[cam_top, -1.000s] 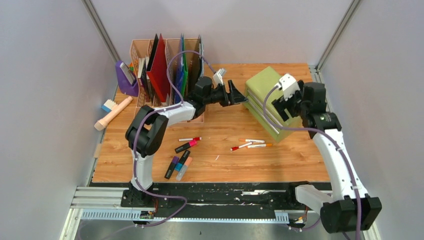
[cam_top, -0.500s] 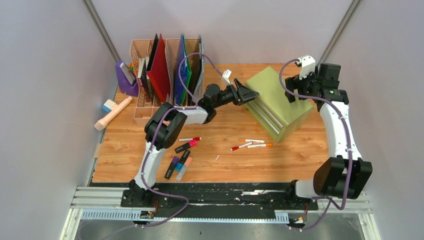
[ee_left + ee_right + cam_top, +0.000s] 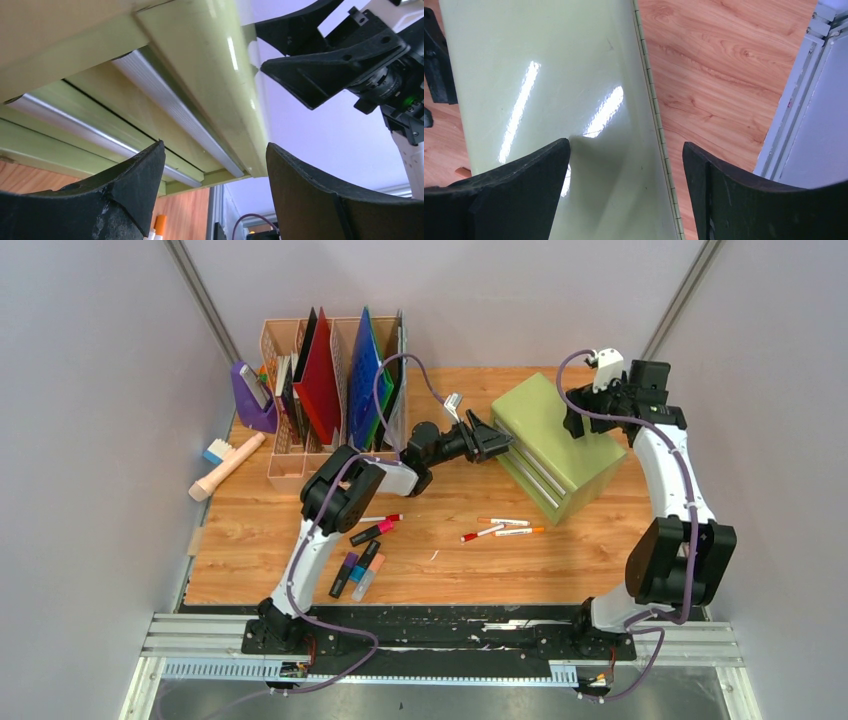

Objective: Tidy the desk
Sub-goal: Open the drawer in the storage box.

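1. Left arm (image 3: 305,558): white links, black joint housings, purple cable (image 3: 385,390) running alongside.
2. Right arm (image 3: 668,480): identical finish; white connector block (image 3: 605,361) at wrist.
3. Left gripper (image 3: 215,145): fingers (image 3: 125,195) matte black, wedge-shaped, scuffed.

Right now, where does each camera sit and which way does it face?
Top external: above and behind the bases, looking down on the desk; the left arm and right arm show.
Left wrist: behind the left gripper, facing the drawer fronts of the green cabinet; both fingers show.
Right wrist: above the right gripper, looking down on the cabinet's top; both fingers show.
Shared: all see the cabinet.
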Robot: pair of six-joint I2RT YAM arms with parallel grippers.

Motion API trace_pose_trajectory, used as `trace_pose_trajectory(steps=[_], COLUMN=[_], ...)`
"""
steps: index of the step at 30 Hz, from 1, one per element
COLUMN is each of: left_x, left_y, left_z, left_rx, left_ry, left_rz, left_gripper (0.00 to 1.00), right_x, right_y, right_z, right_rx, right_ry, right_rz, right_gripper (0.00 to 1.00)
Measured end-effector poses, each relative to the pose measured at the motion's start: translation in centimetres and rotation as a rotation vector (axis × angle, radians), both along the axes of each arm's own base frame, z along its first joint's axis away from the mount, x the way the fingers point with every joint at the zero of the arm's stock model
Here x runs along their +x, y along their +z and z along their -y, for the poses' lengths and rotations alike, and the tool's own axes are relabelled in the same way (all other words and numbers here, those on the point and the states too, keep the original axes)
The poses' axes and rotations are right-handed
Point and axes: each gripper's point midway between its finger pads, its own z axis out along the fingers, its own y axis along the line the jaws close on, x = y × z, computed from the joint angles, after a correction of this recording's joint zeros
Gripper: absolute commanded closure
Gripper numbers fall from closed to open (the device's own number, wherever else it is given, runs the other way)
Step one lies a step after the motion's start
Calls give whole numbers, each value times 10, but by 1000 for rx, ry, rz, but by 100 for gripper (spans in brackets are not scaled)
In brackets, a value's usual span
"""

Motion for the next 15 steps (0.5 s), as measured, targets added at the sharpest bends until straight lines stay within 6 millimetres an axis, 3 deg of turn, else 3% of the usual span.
trace_pose_trajectory(steps=[5, 15], left_x=[1, 8], left_y=[-12, 0], left_z=[2, 20], left_rx=[-6, -104], left_ry=[-4, -37], left_rz=[-19, 18], left_gripper=[19, 21], right_x=[4, 10], right_y=[-2, -5], right_z=[-4, -13], right_rx=[26, 84], right_ry=[12, 38], right_rz=[-6, -8], right_gripper=[16, 17])
